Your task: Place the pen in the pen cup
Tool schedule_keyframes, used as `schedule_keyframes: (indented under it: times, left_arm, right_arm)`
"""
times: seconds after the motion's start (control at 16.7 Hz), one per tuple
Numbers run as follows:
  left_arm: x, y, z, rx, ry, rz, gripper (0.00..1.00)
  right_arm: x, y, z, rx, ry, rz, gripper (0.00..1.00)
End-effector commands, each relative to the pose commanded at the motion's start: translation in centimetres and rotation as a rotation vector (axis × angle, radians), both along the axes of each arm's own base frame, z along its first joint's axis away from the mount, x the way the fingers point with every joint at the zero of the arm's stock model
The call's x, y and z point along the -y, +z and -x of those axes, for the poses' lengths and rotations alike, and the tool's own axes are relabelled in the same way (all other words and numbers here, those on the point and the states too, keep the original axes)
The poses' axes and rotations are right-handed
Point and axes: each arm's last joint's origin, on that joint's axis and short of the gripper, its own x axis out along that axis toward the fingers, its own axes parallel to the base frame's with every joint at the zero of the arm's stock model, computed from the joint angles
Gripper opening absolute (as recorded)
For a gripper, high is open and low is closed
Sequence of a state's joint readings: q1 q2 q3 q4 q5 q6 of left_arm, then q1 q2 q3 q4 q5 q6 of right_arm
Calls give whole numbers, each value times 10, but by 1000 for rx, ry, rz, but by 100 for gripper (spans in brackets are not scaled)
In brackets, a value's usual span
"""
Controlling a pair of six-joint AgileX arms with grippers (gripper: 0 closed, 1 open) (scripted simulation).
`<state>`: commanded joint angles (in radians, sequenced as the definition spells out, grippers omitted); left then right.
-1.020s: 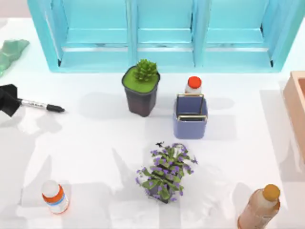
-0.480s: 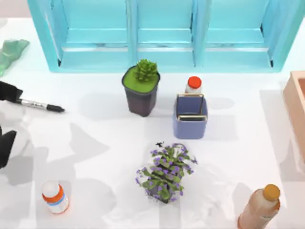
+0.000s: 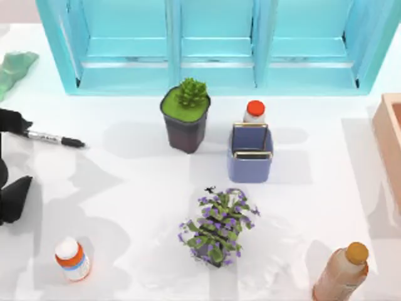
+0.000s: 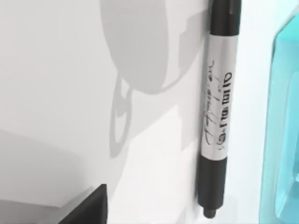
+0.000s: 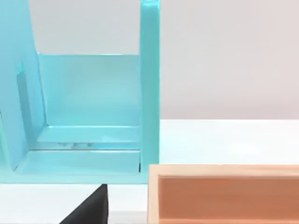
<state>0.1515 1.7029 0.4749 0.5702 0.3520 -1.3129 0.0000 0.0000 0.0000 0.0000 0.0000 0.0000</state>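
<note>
Pen [image 3: 55, 138] flat at table's left edge, left claw [image 3: 9, 164] cut off, apparently wide, pen cup [image 3: 250, 153] well apart

top: overhead | left wrist: close on pen [image 4: 218, 112] | right wrist: perhaps table-level

The thin black marker pen [image 3: 55, 139] with a white-grey printed label band lies flat on the white tabletop [image 3: 125, 188], way off to the left of the small square periwinkle-blue pen cup [image 3: 250, 160]. That cup stands upright, open top showing thin gold inner rims, nothing inside.
</note>
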Motion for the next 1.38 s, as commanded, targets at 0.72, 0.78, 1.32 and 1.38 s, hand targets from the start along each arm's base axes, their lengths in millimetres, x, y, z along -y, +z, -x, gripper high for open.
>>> schedule_keyframes:
  times: [0.72, 0.78, 1.32, 1.38]
  left_arm:
    - [17, -32, -47, -2, -1, 0, 100]
    - [20, -38, -54, -2, -3, 1, 100]
    - [22, -57, -79, 0, 0, 0, 100]
    - [22, -57, -79, 0, 0, 0, 92]
  right_arm:
    - [0, 0, 0, 0, 0, 0, 100]
    - [0, 0, 0, 0, 0, 0, 100]
    - [0, 0, 0, 0, 0, 0, 100]
    - [0, 0, 0, 0, 0, 0, 100]
